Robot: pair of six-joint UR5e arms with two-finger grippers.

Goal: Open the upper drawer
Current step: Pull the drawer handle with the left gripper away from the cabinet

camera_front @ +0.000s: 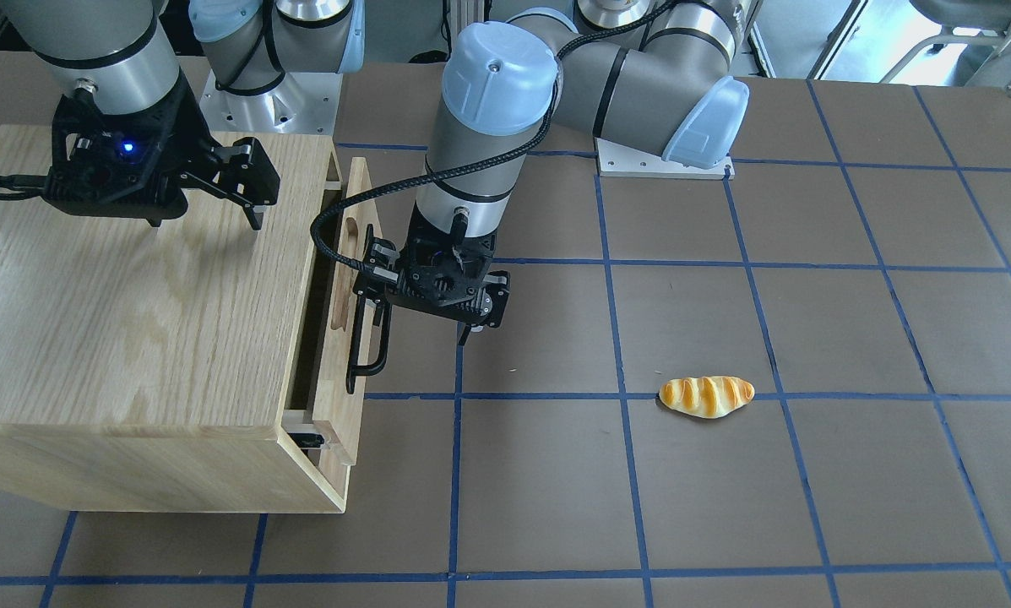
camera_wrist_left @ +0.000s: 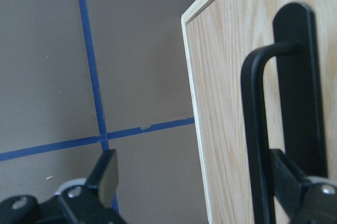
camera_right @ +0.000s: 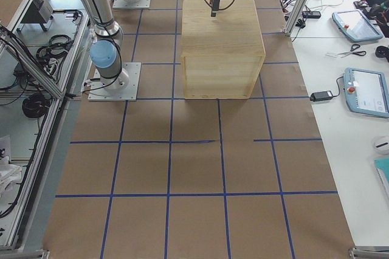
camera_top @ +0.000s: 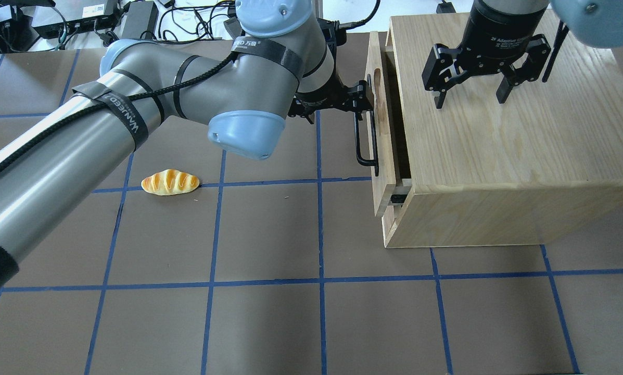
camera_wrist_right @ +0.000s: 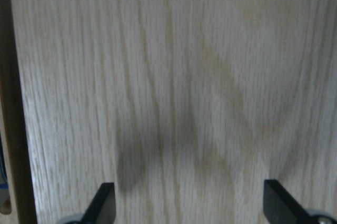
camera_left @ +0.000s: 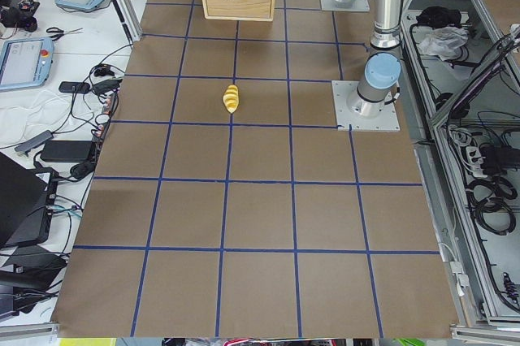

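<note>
Overhead view: oak cabinet [camera_top: 498,156] sits at 2 o'clock on the table [camera_top: 290,323], its front facing 9 o'clock. The upper drawer [camera_top: 386,172] is at the top of that front and stands a little way out. There's a dark gap btwn its panel and the cabinet body, w/ a black side rail [camera_top: 398,198] showing at the 6 o'clock corner. The black handle [camera_top: 366,140] runs along the panel's outer face.

L gripper [camera_top: 362,101] comes in from 9 o'clock and meets the handle; it hides part of the bar. L wrist cam: jaws spread wide, not clamped. The bar stands btwn the fingers, right beside the finger at 5 o'clock [camera_wrist_left: 287,179]. The other finger [camera_wrist_left: 108,174], at 7 o'clock, hangs well apart from it, over the table. Actual contact w/ the bar can't be told.

R gripper [camera_top: 470,100] is over the cabinet's top, toward its 12 o'clock edge. Its jaws are also wide open, tips pointing down at the wood. R wrist cam shows only oak grain btwn the two tips; touching or just above, can't tell.

A bread roll [camera_top: 169,182] lies at 9 o'clock on the table, on a blue tape line, well apart from the cabinet.
</note>
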